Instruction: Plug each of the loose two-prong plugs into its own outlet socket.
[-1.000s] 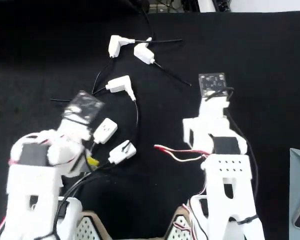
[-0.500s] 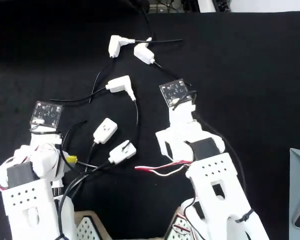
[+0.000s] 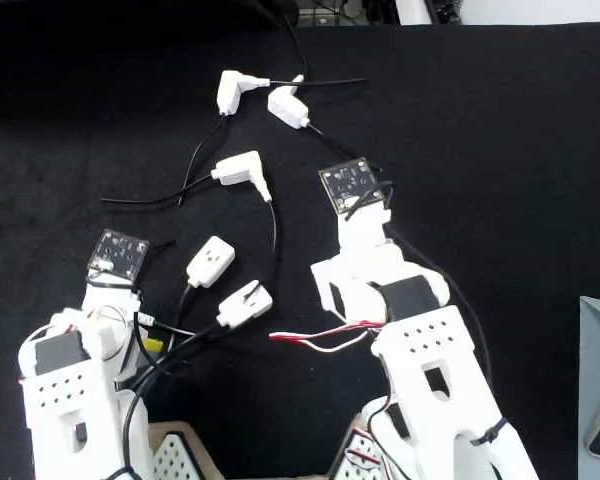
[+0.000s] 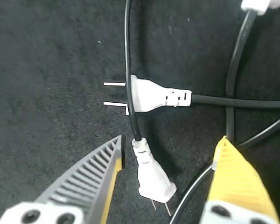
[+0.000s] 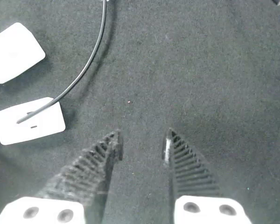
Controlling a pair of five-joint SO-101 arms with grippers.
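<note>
With jaws apart, the left gripper (image 4: 170,148) hangs over a white plug (image 4: 153,176) (light, hard-shelled, likely slippery), best pinched across the flat sides of its moulded body.

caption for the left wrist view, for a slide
Open left gripper framing one loose plug, second plug beside it, cords crossing on black cloth.

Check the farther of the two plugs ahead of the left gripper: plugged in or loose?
Loose: the plug lies flat on the black cloth, both prongs bare, with no socket on them.
</note>
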